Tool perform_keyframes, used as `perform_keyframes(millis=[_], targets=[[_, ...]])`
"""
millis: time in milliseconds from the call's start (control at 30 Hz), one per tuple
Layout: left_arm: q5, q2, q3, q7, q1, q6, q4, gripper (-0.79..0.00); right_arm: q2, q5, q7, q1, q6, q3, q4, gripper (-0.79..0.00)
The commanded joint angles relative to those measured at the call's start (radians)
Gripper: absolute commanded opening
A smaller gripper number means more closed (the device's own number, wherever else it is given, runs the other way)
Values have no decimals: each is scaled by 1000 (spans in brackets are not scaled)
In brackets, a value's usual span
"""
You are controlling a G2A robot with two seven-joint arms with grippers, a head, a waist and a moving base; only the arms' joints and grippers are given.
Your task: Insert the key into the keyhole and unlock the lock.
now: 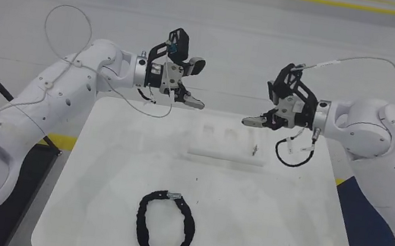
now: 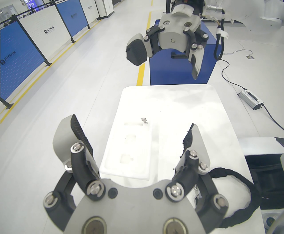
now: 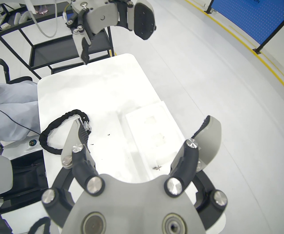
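Overhead, the right claw (image 1: pixel 251 120) and left claw (image 1: pixel 193 101) hang wide open, empty. The key (image 1: pixel 255 148) rests at the end of the white tray (image 1: pixel 216 150) nearest the right claw; the chain lock (image 1: pixel 165 227) lies well apart on the counter (image 1: pixel 96 185).

The floor (image 2: pixel 93 73) was pale grey and glossy under bright, even light, crossed by yellow lines (image 2: pixel 140 73). Along one side stood a row of barrier panels (image 2: pixel 20 53) on black feet, some blue and some white. A blue cabinet (image 2: pixel 168 73) stood just beyond one end of the white surface (image 2: pixel 177 99) and a black shelf rack (image 3: pixel 66 51) beyond the other. A grey power brick (image 2: pixel 250 99) lay on the floor, and a grey cloth (image 3: pixel 15 106) lay beside the surface.
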Motion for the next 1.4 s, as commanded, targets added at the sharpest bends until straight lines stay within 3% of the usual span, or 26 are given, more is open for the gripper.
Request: perform_keyframes(millis=[0, 600, 833, 1067, 1367], targets=[[0, 0, 0, 0, 0, 0, 0, 0, -4, 4, -5, -5, 8, -8, 27, 0], [0, 0, 0, 0, 0, 0, 0, 0, -100, 80, 4, 24, 135, -145, 336, 0], [0, 0, 0, 0, 0, 0, 0, 0, -148, 112, -3, 31, 267, -190, 448, 0], [0, 0, 0, 0, 0, 0, 0, 0, -208, 257, 69, 37, 396, -220, 577, 0], [0, 0, 0, 0, 0, 0, 0, 0, -289, 257, 117, 63, 501, -287, 709, 0]])
